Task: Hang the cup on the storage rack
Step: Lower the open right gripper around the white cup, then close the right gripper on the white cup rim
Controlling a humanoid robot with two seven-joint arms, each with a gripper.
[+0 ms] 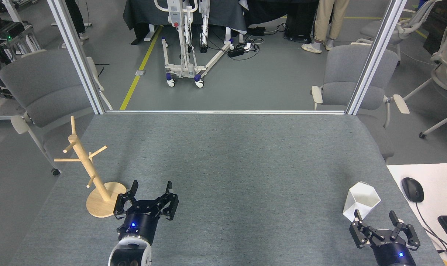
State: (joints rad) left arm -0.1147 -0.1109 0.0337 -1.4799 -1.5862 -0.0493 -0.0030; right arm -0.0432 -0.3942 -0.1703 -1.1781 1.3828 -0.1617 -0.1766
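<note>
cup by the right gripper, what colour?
Matte white faceted cup, plain, no pattern. Head view.
</note>
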